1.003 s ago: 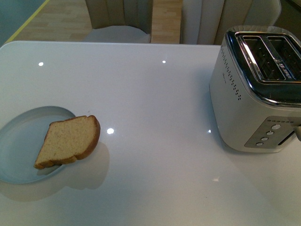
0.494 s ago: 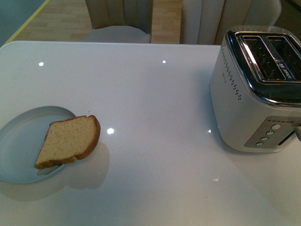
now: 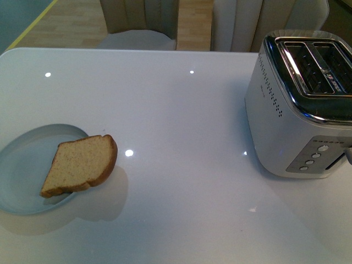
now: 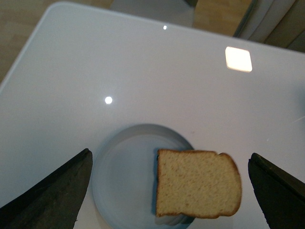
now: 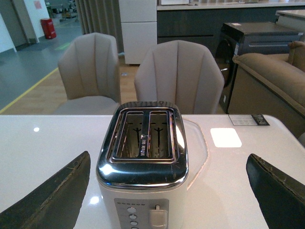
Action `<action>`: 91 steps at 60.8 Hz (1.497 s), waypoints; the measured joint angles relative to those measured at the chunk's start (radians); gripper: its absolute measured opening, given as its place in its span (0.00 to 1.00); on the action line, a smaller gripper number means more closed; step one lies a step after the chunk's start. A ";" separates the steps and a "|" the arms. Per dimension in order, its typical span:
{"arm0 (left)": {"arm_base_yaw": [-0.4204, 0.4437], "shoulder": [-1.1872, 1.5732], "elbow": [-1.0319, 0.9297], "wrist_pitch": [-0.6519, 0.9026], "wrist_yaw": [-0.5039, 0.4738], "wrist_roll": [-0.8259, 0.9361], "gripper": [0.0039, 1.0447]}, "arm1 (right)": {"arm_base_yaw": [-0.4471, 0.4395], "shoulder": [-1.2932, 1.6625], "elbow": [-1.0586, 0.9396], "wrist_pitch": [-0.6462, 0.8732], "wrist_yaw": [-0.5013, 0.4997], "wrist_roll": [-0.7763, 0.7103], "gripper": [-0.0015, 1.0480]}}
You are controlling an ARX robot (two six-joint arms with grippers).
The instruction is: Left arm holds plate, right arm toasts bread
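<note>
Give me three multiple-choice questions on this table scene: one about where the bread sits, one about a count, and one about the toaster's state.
1. Where does the bread lie?
A. On the floor
B. On the plate, one end past its rim
C. On a chair seat

2. How many slots does the toaster have?
A. One
B. Two
C. Four

3. What state are the slots in?
A. Both empty
B. One holds a slice
C. Both hold slices

Answers:
1 B: the front view shows the slice resting on the plate with its rounded end beyond the rim.
2 B: the right wrist view shows two openings side by side.
3 A: only bare wire guides show inside them.
</note>
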 joint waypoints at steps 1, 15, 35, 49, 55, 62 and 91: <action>0.003 0.014 0.003 0.005 -0.001 0.000 0.93 | 0.000 0.000 0.000 0.000 0.000 0.000 0.92; 0.029 0.261 0.028 0.082 -0.030 0.021 0.93 | 0.000 0.000 0.000 0.000 0.000 0.000 0.92; 0.049 0.513 0.079 0.169 -0.042 0.037 0.93 | 0.000 0.000 0.000 0.000 0.000 0.000 0.92; 0.055 0.640 0.129 0.194 -0.060 0.045 0.93 | 0.000 0.000 0.000 0.000 0.000 0.000 0.92; 0.053 0.690 0.157 0.200 -0.069 0.044 0.93 | 0.000 0.000 0.000 0.000 0.000 0.000 0.92; 0.044 0.732 0.183 0.205 -0.075 0.040 0.93 | 0.000 0.000 0.000 0.000 0.000 0.000 0.92; 0.008 0.877 0.285 0.191 -0.105 0.015 0.93 | 0.000 0.000 0.000 0.000 0.000 0.000 0.92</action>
